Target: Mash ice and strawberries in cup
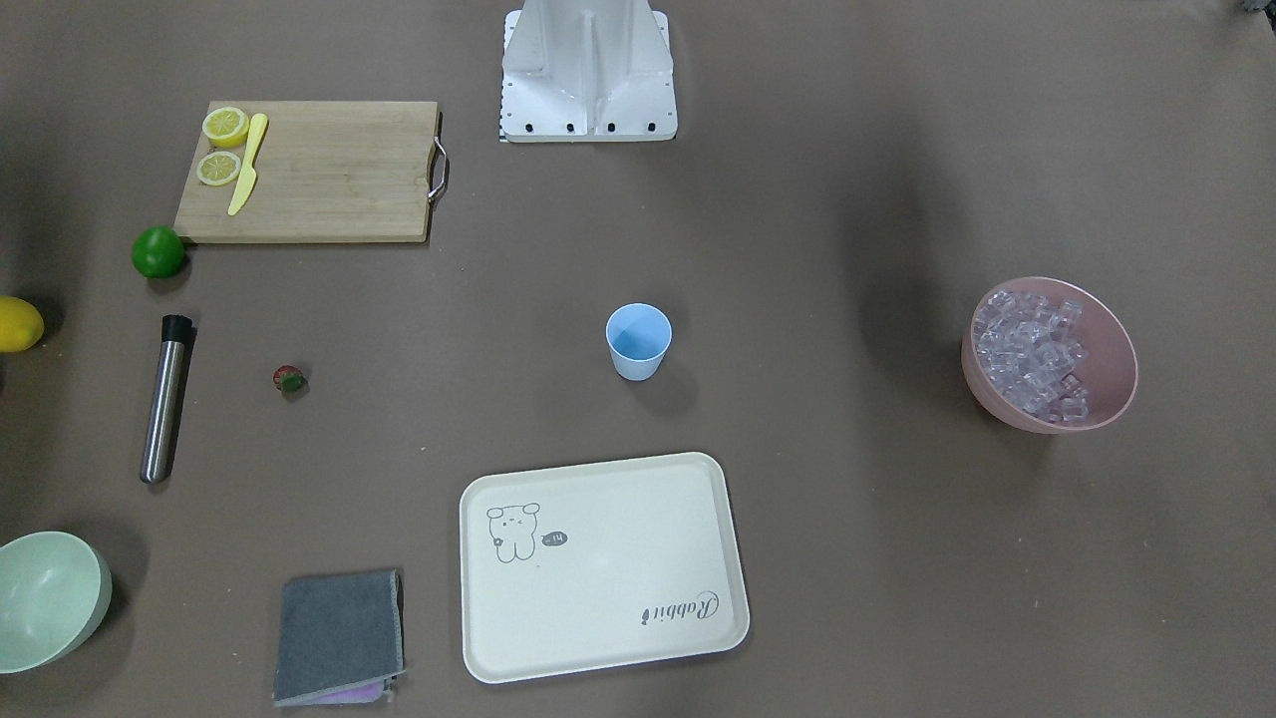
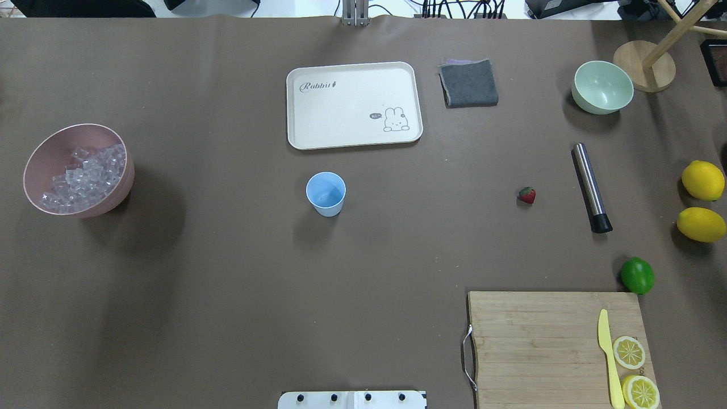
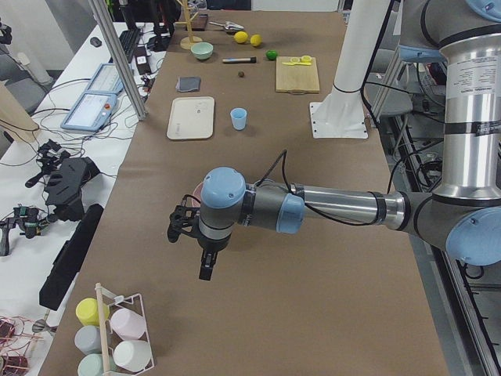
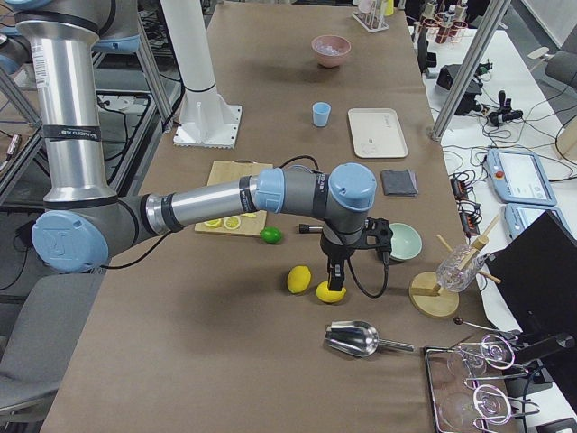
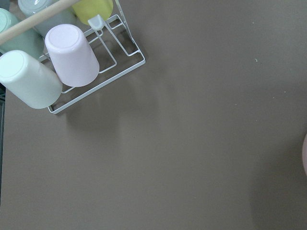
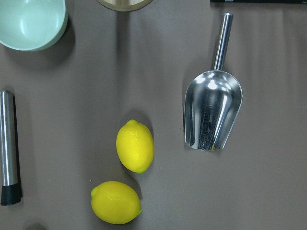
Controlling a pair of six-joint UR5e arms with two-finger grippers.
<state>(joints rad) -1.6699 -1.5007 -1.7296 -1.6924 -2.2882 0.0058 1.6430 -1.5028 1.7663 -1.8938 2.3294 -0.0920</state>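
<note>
The light-blue cup stands upright near the table's middle, also in the front view. The strawberry lies on the table far to the cup's right. The ice fills a pink bowl at the far left. Neither gripper shows in the overhead or front view. My left gripper hovers beyond the pink bowl near a cup rack. My right gripper hovers over two lemons. I cannot tell whether either is open or shut.
A steel muddler, a lime and two lemons lie at the right. A cutting board holds lemon halves and a knife. A cream tray, a grey cloth and a green bowl sit at the back. A metal scoop lies near the lemons.
</note>
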